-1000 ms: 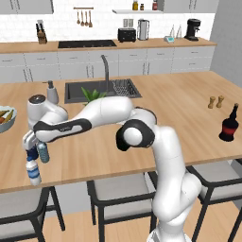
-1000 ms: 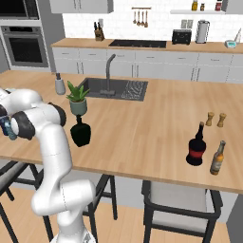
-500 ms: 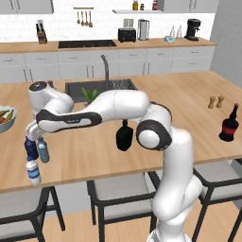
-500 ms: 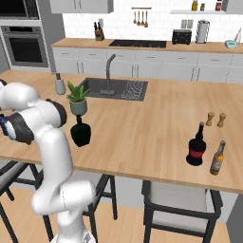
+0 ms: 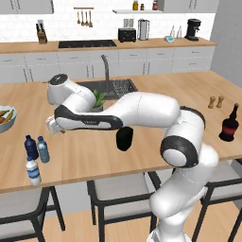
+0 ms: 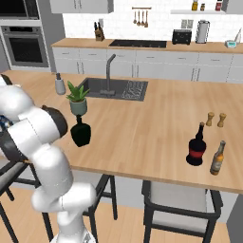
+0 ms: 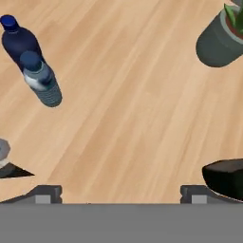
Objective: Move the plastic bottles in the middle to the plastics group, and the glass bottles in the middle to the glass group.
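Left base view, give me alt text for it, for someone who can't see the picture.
A white robot arm reaches left over a wooden kitchen island, its open gripper above the counter beside three small bottles: a dark navy bottle, a pale blue-grey bottle and a blue-labelled clear bottle. A red-labelled dark bottle stands far right.

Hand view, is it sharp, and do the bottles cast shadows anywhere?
Hand view: soft, slightly blurred wood grain; pale bottle and navy bottle cast almost no shadow. Left base view: even, flat lighting, no shadow under the black bottle. Right base view: coarse rendering, no glare on the red-labelled bottle.
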Controlling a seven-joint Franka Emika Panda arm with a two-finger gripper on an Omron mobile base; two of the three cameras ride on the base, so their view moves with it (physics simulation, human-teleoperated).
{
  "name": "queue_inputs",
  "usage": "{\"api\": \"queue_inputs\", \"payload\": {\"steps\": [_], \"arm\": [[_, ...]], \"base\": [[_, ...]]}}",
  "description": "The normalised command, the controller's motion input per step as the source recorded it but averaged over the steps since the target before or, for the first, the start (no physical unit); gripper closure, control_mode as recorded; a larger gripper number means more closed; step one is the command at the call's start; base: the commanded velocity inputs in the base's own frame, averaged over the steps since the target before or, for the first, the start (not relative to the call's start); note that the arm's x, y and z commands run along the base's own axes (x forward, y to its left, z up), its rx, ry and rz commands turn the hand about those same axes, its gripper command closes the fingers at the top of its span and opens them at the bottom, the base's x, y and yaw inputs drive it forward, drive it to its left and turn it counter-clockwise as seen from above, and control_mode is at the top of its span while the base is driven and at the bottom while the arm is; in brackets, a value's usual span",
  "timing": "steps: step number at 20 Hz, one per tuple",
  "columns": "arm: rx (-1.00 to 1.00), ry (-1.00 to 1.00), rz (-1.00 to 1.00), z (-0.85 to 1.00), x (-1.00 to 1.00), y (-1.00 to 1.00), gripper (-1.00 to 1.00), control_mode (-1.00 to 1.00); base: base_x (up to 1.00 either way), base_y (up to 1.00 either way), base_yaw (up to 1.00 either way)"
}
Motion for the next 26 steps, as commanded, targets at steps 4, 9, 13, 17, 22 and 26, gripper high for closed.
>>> {"api": "queue_inputs", "payload": {"steps": [4, 9, 13, 17, 22, 26], "arm": [[0.07, -0.16, -0.24, 0.31, -0.21, -1.00, -1.00, -1.00], [0.14, -0.03, -0.25, 0.52, -0.03, -1.00, -1.00, -1.00], [0.28, 0.00, -0.17, 0.32, 0.00, -1.00, -1.00, -1.00], [0.19, -0.10, -0.01, -0.01, -0.01, -1.00, -1.00, -1.00], [0.03, -0.03, 0.06, -0.03, 0.05, -0.76, -1.00, -1.00], [0.00, 0.00, 0.01, -0.03, 0.16, -0.32, -1.00, -1.00]], "base": [[0.00, 0.00, 0.00], [0.00, 0.00, 0.00], [0.00, 0.00, 0.00], [0.00, 0.00, 0.00], [0.00, 0.00, 0.00], [0.00, 0.00, 0.00]]}}
